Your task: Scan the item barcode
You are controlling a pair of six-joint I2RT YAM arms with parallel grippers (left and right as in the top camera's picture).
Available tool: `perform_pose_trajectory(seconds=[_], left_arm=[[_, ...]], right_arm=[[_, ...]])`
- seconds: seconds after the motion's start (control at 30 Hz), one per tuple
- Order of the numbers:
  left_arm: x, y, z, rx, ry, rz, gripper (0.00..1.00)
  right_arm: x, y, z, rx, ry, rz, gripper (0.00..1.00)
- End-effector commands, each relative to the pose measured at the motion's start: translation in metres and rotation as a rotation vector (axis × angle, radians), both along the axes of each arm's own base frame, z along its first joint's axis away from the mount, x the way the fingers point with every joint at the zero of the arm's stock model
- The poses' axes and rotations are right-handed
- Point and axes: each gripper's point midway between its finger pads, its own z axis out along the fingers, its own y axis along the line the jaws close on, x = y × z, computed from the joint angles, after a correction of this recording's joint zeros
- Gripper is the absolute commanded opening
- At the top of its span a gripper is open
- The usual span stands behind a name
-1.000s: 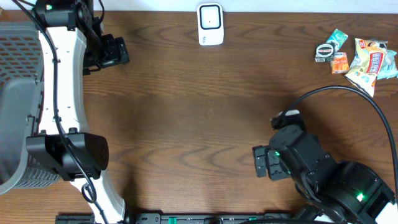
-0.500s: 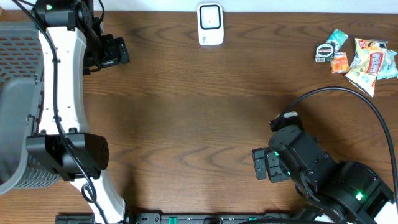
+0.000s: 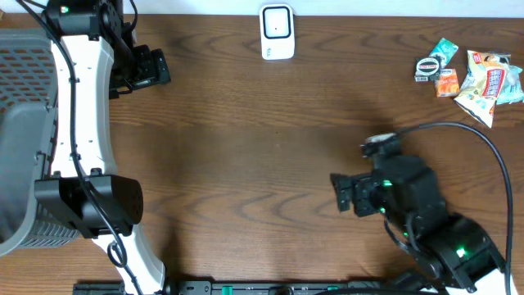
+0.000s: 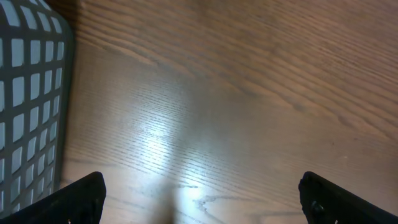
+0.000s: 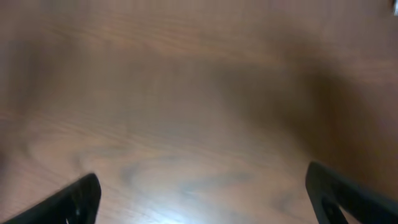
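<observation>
While neither arm holds anything, we see both tools spread wide over a dark brown wood-grain counter (image 3: 262,139). The left tool (image 3: 160,68), black at the end of a white arm, sits in the upper left of the overhead frame with its jaws apart and nothing between them. In its own wrist view the left tool (image 4: 202,199) shows only two black fingertips (image 4: 81,198) at the lower corners, with bare, glossy wood between them. A grey plastic lattice basket (image 3: 20,123) fills the left edge of the overhead frame, and its wall (image 4: 28,106) shows at the left of the left wrist view.

The right tool (image 3: 341,194) is in the lower right of the overhead frame, jaws parted and empty. Its wrist view is blurred; we can make out the right tool (image 5: 208,199) only as two dark fingertips (image 5: 71,200) at the bottom corners, with wood between. A black cable (image 3: 491,152) arcs above the right arm.

A pile of small colourful snack packets (image 3: 479,78) lies at the upper right of the overhead frame, well apart from both tools. A white rectangular barcode scanner (image 3: 277,31) stands at the top centre edge, also clear of both tools.
</observation>
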Motion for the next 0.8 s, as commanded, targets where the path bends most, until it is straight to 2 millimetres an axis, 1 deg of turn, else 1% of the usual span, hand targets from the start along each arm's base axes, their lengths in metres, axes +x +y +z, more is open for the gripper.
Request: perform_pose_trajectory(seconds=[0.0,0.13,0.2,0.3,0.57,0.77], left_arm=[[0.0,0.003,-0.001,0.01,0.006,0.0,0.98],[0.0,0.003,-0.001,0.01,0.006,0.0,0.98],[0.0,0.003,-0.001,0.01,0.006,0.0,0.97],[0.0,0.003,-0.001,0.01,0.006,0.0,0.98],[0.0,0.003,-0.001,0.01,0.006,0.0,0.98],[0.0,0.003,-0.001,0.01,0.006,-0.001,0.98]], right_arm=[[-0.001,-0.01,-0.02,0.046,-0.055,0.052,0.99],[0.005,-0.033,-0.034,0.098,-0.175,-0.041,0.99],[0.006,-0.044,-0.036,0.115,-0.249,-0.085,0.99],[0.006,-0.055,-0.037,0.118,-0.333,-0.116,0.99],[0.005,-0.072,-0.038,0.12,-0.516,-0.171,0.99],[0.008,-0.076,-0.047,0.127,-0.598,-0.184,0.99]])
